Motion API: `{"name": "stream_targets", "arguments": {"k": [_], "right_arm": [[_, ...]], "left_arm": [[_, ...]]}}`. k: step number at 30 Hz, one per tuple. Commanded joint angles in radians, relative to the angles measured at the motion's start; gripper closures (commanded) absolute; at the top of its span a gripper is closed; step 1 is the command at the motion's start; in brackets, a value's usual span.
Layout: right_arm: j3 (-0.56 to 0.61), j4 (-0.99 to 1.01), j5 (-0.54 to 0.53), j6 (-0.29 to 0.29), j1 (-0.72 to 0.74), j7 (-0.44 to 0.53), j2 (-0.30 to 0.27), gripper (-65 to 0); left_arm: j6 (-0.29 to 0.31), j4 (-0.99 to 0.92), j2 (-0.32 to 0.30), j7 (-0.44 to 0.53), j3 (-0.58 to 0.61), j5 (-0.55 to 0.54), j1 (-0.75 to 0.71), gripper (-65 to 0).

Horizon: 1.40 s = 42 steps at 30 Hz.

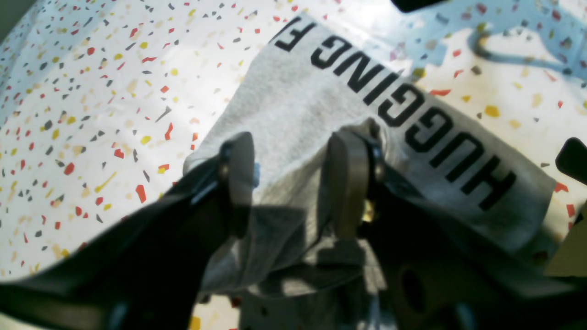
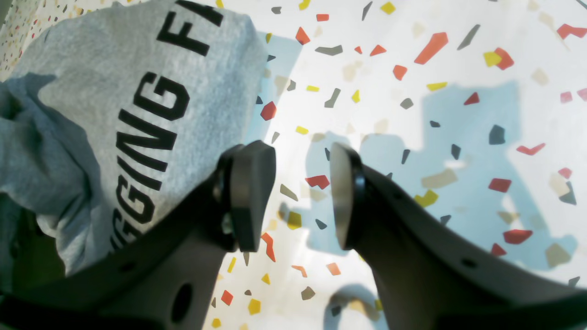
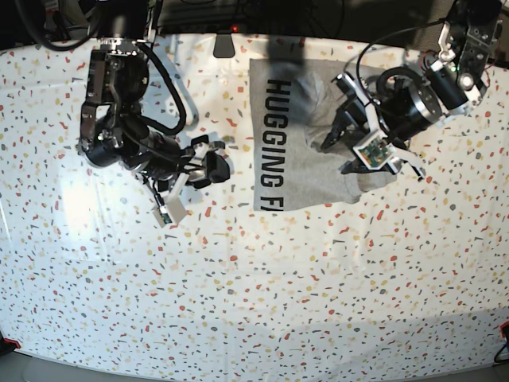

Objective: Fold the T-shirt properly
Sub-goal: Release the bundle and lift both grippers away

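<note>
grey t-shirt bunched, seemingly between the left jaws.

T-shirt: heather grey, black block lettering "HUGGING F". Table: white, speckled with red, yellow, grey and tan chips, terrazzo pattern. Both arms: black; gripper pads dull grey.

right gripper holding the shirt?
No. In the right wrist view the right gripper stands open over bare table, with the shirt off to one side.
</note>
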State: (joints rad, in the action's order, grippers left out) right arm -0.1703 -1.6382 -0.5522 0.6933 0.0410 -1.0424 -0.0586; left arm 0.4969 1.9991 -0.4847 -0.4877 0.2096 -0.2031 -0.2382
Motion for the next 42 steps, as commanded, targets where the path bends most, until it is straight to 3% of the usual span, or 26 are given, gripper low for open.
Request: {"name": "stream_targets", "arguments": {"k": [1, 4, 8, 9, 15, 26, 29, 33, 37, 39, 42], "right_arm": [[-0.002, -0.018, -0.037, 0.005, 0.016, 0.014, -0.002, -24.6], [-0.002, -0.018, -0.062, 0.005, 0.016, 0.005, -0.002, -24.6], [-0.002, -0.018, -0.061, 0.005, 0.016, 0.005, -0.003, -24.6], [-0.002, -0.018, -0.061, 0.005, 0.017, 0.005, -0.003, -24.6], [-0.002, -0.018, -0.061, 0.005, 0.017, 0.005, -0.003, -24.6], [-0.002, -0.018, -0.062, 0.005, 0.023, 0.006, -0.003, -24.6], [-0.002, -0.018, -0.061, 0.005, 0.025, 0.006, -0.003, -24.6], [-0.002, -0.018, -0.061, 0.005, 0.025, 0.006, -0.002, -24.6], [-0.002, -0.018, -0.062, 0.005, 0.025, 0.006, -0.003, -24.6], [-0.002, -0.018, -0.062, 0.005, 0.025, 0.006, -0.003, -24.6], [-0.002, -0.018, -0.062, 0.005, 0.025, 0.006, -0.002, -24.6]], "left_arm": [[-0.006, 0.016, -0.009, 0.005, -0.005, -0.005, 0.006, -22.8], [0.008, 0.016, -0.009, -0.029, -0.005, -0.005, 0.006, -17.5], [0.034, 0.016, -0.010, -0.096, -0.005, -0.006, 0.006, -0.1], [0.034, 0.016, -0.010, -0.123, -0.005, -0.006, 0.006, 0.0], [0.034, 0.016, -0.047, -0.211, -0.005, -0.047, 0.002, 0.0], [0.034, 0.016, -0.299, -0.163, -0.006, -0.282, -0.034, 0.0], [0.034, 0.016, -0.340, -0.172, -0.006, -0.272, -0.073, -0.9], [0.033, 0.016, -0.370, -0.183, -0.006, -0.201, -0.127, -10.4], [0.027, 0.016, -0.378, -0.273, -0.006, -0.179, -0.138, -17.3], [-0.006, 0.016, -0.378, -0.286, -0.006, -0.179, -0.139, -18.8], [-0.012, 0.016, -0.378, -0.312, -0.006, -0.152, -0.139, -19.2]]}}
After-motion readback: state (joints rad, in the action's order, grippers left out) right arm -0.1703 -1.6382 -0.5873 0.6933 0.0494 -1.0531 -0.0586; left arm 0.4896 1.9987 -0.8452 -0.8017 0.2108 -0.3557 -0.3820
